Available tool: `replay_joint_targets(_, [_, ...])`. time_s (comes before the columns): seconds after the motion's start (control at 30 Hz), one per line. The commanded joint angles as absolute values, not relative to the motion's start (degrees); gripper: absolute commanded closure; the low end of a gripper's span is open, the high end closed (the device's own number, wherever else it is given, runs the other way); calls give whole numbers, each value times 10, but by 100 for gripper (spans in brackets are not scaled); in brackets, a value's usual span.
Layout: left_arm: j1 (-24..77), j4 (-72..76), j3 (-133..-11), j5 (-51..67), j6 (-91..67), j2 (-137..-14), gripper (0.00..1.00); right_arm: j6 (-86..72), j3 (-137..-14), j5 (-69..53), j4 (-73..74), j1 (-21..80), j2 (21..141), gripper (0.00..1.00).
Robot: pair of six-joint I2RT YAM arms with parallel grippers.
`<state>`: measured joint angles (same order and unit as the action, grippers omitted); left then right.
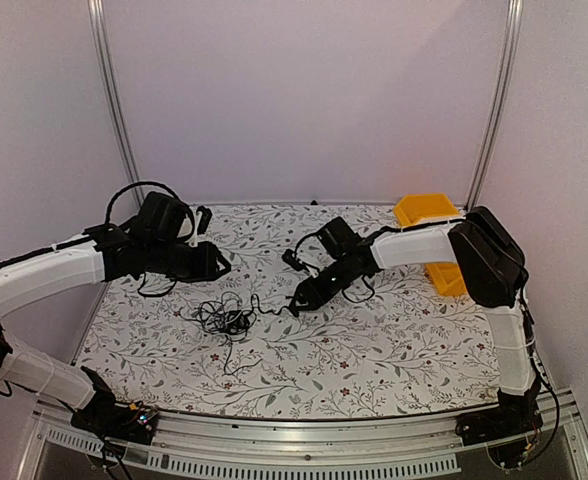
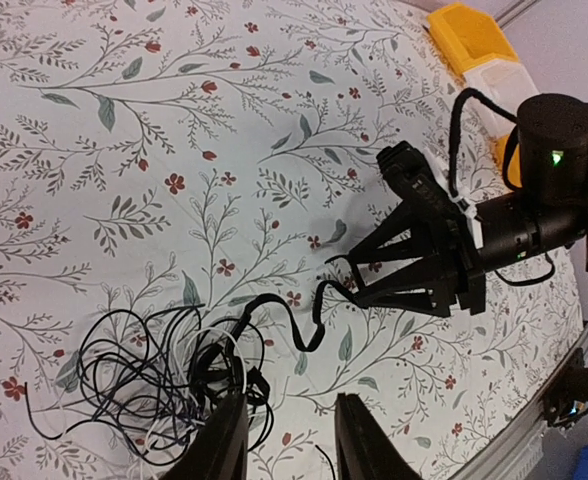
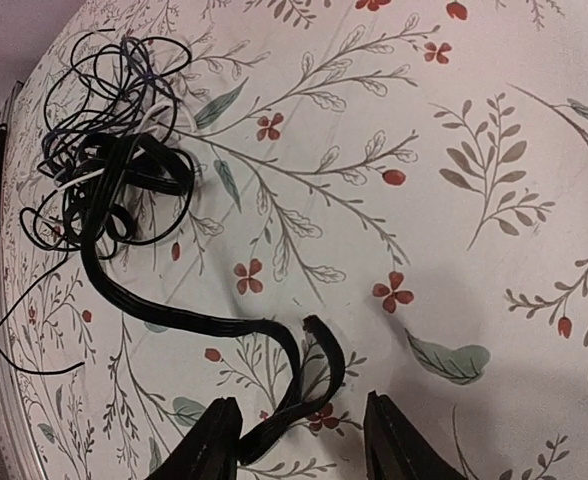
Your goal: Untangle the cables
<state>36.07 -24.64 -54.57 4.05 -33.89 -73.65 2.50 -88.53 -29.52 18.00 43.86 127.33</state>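
Looking at this, my main worry is the right tool (image 3: 299,405) closing on the flat strand (image 3: 204,322) and just dragging the whole knot along instead of pulling one strand free, since nothing pins the bunch down. The cables (image 1: 224,318) sit bunched at centre-left of the bench (image 1: 394,350) in the top view. That flat strand snakes out and ends up between the right tool's half-open fingers, not clamped as far as I can tell. The left tool (image 2: 289,400) hangs right by the bunch, also partly open and holding nothing. If it drops in blind it could grab several loops and tighten things. The only containers are the yellow and white bins at upper right: no cables in the part that shows, and the rest is hidden behind the right arm (image 1: 414,245).
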Motion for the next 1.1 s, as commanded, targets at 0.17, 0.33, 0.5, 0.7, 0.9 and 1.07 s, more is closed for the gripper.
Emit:
replay_joint_targets(0.17, [363,-169,-497,50,-303,-692,65,11,-891,-324,179,450,1262,99])
replay_joint_targets(0.33, [364,-75,-436,67,-270,-673,57,27,-909,-339,184,449,1223,100])
replay_joint_targets(0.5, [370,-11,-428,120,-244,-705,51,31,-953,-321,216,449,1148,100])
replay_joint_targets(0.7, [392,143,-368,137,-184,-706,45,39,-1057,-373,274,449,1114,100])
replay_joint_targets(0.9, [393,323,-309,129,-156,-811,36,53,-1094,-359,290,449,1092,100])
replay_joint_targets(1.07, [395,256,-385,119,-174,-983,72,80,-1105,-348,302,449,1072,100])
